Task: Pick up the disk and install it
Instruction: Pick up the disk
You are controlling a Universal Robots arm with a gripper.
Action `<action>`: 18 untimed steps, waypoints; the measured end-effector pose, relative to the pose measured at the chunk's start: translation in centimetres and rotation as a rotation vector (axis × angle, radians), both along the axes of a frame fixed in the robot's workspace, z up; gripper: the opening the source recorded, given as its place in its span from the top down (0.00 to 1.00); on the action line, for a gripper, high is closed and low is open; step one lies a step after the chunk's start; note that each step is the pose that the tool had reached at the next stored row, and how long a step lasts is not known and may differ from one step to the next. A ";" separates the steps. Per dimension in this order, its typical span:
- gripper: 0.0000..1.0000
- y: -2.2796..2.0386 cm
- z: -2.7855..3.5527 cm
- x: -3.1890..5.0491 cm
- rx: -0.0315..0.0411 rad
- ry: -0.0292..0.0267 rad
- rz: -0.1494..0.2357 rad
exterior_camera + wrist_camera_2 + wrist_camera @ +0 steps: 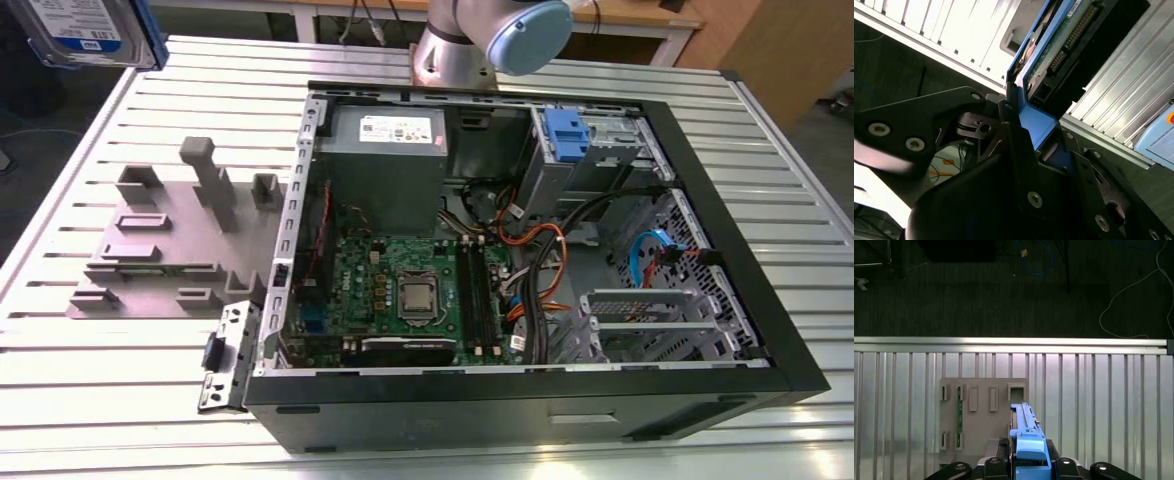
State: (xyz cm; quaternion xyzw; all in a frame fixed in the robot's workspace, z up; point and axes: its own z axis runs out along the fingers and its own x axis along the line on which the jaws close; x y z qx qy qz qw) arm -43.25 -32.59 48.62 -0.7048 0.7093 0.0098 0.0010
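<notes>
The ribbed aluminium tabletop (pixel 80 400) is hard and bare. A drop onto it would likely dent the drive or crack its plastic, and that looks like the main risk, because the load hangs in the air at the exterior view's upper left, well apart from the case. The black steel case (pixel 534 400) lies open on its side. Its thin sheet-metal walls and inner cages leave narrow openings, so a tilted approach could catch an edge. The matte grey rack (pixel 160 250), a blocky plate of slots and posts, sits just beside the case on the exterior view's left. In the first wrist view it shows beyond the load's edge. Loose orange and blue cables (pixel 534 242) loop through the case and could snag a corner. The disk (pixel 1054 45) is a flat slab with a green circuit board on one face, a white-and-blue label in the exterior view, and glossy blue rails (pixel 1041 119). That smooth plastic may slide under a pinch. The black hand (pixel 1041 137) is pinching the disk at one end, with its jaws pressed against the blue rail.
</notes>
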 end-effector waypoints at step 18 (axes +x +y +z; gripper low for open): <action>0.63 0.00 0.85 0.00 0.0000 -0.0001 0.000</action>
